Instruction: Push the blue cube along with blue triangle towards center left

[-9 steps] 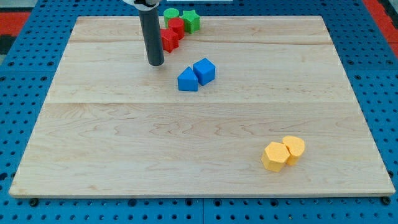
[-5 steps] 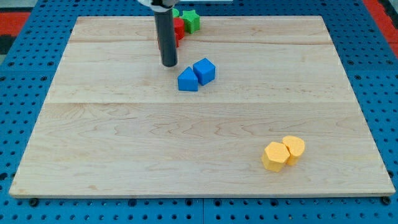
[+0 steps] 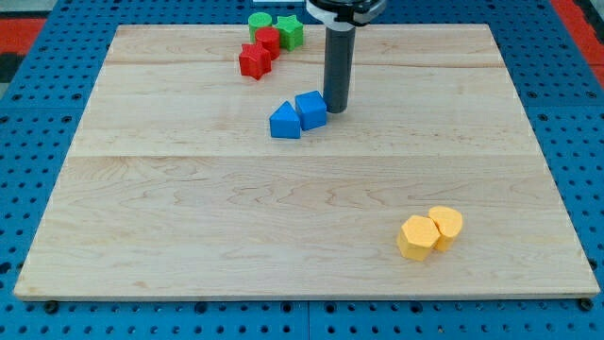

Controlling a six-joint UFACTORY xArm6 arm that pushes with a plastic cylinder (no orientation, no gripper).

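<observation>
The blue cube (image 3: pixel 310 109) and the blue triangle (image 3: pixel 284 122) sit side by side, touching, a little above the board's middle. The triangle is on the cube's left and slightly lower. My tip (image 3: pixel 336 109) stands just to the right of the blue cube, right against its right side or a hair off it; I cannot tell which. The dark rod rises from the tip to the view's top.
Two red blocks (image 3: pixel 260 52) and two green blocks (image 3: pixel 277 27) cluster at the board's top, left of the rod. Two yellow blocks (image 3: pixel 429 231) sit touching at the lower right. The wooden board (image 3: pixel 170 217) lies on a blue pegboard.
My tip has moved from the left of the blue blocks, over their top side, to the right of the blue cube. The blue cube has turned slightly; the other blocks have not visibly moved.
</observation>
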